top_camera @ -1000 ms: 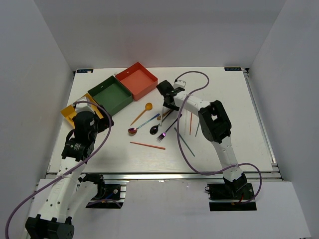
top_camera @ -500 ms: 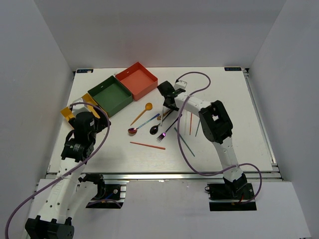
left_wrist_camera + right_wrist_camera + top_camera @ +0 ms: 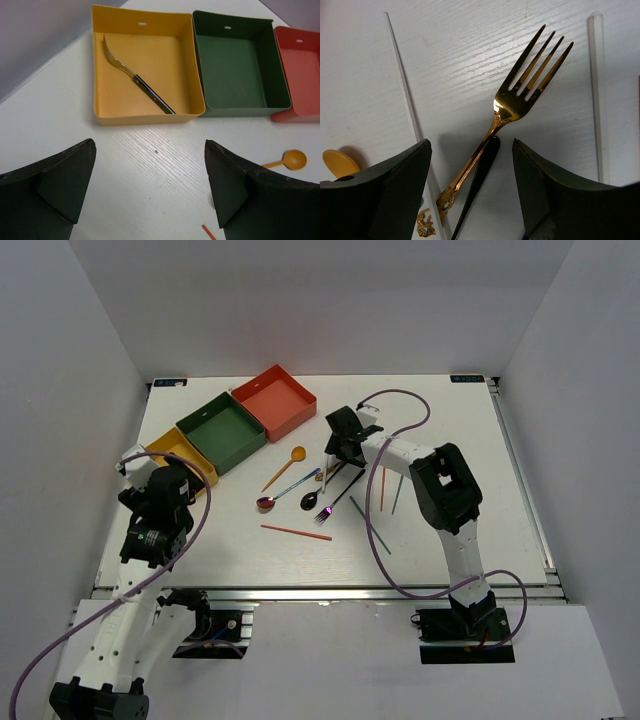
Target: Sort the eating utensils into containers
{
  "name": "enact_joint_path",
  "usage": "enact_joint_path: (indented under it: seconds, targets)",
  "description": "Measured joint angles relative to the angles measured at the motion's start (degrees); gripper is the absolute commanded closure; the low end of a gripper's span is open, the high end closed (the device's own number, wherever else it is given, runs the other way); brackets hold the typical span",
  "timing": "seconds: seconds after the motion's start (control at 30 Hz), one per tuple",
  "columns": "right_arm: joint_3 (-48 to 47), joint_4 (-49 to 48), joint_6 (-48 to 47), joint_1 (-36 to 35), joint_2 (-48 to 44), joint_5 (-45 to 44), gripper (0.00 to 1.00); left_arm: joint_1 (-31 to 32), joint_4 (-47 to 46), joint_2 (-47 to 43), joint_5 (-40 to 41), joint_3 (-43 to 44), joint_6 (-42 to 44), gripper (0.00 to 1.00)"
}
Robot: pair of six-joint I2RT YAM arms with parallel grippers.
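Now jaws spread on both: right gripper (image 3: 470,150) flanks glossy gold fork (image 3: 512,107); left gripper (image 3: 150,150) over open grained table (image 3: 50,115), yellow box (image 3: 145,120) at twelve o'clock

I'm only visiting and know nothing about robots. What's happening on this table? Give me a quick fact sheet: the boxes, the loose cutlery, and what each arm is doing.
Yellow box: one black-handled fork inside
Green box: empty
Red box: nothing visible inside
Left end effector: open, empty, facing the yellow box
Right end effector: open, one finger on each side of the gold fork handle
Not yet sorted: gold spoon, iridescent spoon, red chopstick, several others
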State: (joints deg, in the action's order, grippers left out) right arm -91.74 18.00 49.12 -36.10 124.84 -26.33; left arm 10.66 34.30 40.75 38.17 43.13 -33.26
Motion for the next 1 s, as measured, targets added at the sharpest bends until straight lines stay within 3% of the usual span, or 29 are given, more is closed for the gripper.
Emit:
enact_joint_path:
  seconds: [0.23,0.4,0.8,1.0]
  targets:
    - [0.44,-2.58,-0.55,0.04,-0.13,2.05,0.23,0.0,0.0,2.82,4.55,0.79,-0.68,0.02]
    - [0.42,-3.3,-0.15,0.22,-0.13,2.29,0.11,0.0,0.22,3.82,6.58,0.85,-1.14,0.02]
    - [-1.2,-1.44,1.16,0.61,0.68,0.26,0.11,1.99,-0.83,3.65,6.62,0.85,0.26,0.02]
    - [-1.22,-1.4,1.64,0.68,0.85,-0.66,0.23,3.15,-2.84,2.19,4.11,0.72,1.44,0.02]
